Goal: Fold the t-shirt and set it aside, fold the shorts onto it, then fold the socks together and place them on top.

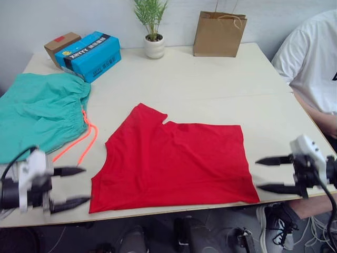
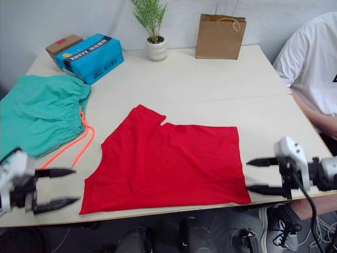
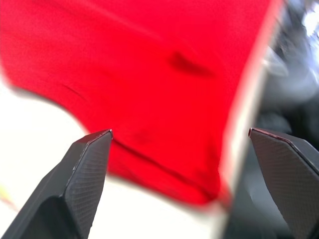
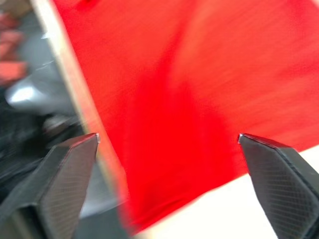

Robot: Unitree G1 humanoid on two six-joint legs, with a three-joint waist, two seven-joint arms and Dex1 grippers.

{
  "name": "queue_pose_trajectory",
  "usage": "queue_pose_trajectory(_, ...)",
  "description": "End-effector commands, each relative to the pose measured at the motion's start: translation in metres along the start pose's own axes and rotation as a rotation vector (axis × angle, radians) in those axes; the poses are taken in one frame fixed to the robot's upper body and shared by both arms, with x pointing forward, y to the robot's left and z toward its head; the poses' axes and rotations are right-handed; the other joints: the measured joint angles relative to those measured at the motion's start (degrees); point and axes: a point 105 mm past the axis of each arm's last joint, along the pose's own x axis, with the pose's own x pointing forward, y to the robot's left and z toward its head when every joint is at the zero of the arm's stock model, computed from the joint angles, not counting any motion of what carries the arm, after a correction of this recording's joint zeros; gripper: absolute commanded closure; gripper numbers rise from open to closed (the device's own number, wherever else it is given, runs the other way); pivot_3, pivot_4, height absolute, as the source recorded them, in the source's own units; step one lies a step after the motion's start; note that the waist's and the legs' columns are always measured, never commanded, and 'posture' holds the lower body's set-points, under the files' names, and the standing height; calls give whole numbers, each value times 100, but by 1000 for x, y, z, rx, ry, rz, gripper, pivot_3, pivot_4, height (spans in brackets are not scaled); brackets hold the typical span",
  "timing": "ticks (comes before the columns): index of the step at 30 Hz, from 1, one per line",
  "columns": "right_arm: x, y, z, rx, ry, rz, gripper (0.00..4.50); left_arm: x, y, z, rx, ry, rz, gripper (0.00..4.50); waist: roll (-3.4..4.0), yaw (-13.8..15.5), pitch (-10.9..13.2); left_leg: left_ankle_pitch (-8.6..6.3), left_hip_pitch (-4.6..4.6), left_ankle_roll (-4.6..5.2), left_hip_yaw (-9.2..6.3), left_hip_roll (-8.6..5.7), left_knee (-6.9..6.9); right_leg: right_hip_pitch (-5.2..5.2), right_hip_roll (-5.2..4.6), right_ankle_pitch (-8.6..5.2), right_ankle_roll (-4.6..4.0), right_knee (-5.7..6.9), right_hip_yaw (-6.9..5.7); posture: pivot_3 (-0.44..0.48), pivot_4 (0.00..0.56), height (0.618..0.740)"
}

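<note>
Lettering on blue box (image 1: 92, 55) beside shorts (image 1: 37, 113) stays unreadable.

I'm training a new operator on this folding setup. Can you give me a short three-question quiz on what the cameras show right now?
1. True or false: the left gripper is shut on the t-shirt.
2. The shorts lie on which side of the t-shirt? A) robot's left B) robot's right C) on top of it
3. Fill in: the right gripper hangs open beside the t-shirt's near ___ corner.

Key: 1 false, both grippers are open and hold nothing; 2 A; 3 right.
</note>
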Motion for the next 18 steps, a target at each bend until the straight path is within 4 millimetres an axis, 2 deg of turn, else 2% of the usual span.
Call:
queue_pose_trajectory(1,12,-46,3,-52,-5,-154,0,26,34,22,-4,-54,59,57,0,-4,13,4,-11,0,2,1,8,-10,2,7,-5,1,0,0,150,740)
queue_pose_trajectory(4,27,-82,13,-92,-17,-263,0,52,63,39,-33,-91,95,57,16,-22,28,42,-20,-30,15,-6,4,-24,3,42,2,9,4,0,150,740)
queue_pose_trajectory(8,43,-106,17,-112,0,-323,0,89,93,50,-32,-86,138,57,26,-23,38,61,-29,-57,32,0,-5,-52,8,42,3,20,6,0,150,740)
queue_pose_trajectory(12,56,-118,18,-68,19,-336,0,122,115,55,-35,-53,186,57,26,-29,39,61,-104,-62,46,6,29,-140,12,38,1,52,7,0,150,740)
queue_pose_trajectory(15,63,-121,20,-30,25,-331,0,136,132,52,-66,-14,254,57,26,-35,41,58,-122,-60,50,1,68,-156,12,36,0,79,6,0,150,740)
queue_pose_trajectory(18,68,-126,18,-29,58,-357,0,148,138,51,-76,-7,267,57,25,-50,42,58,-120,-61,53,-2,84,-156,9,37,-2,109,12,0,150,740)
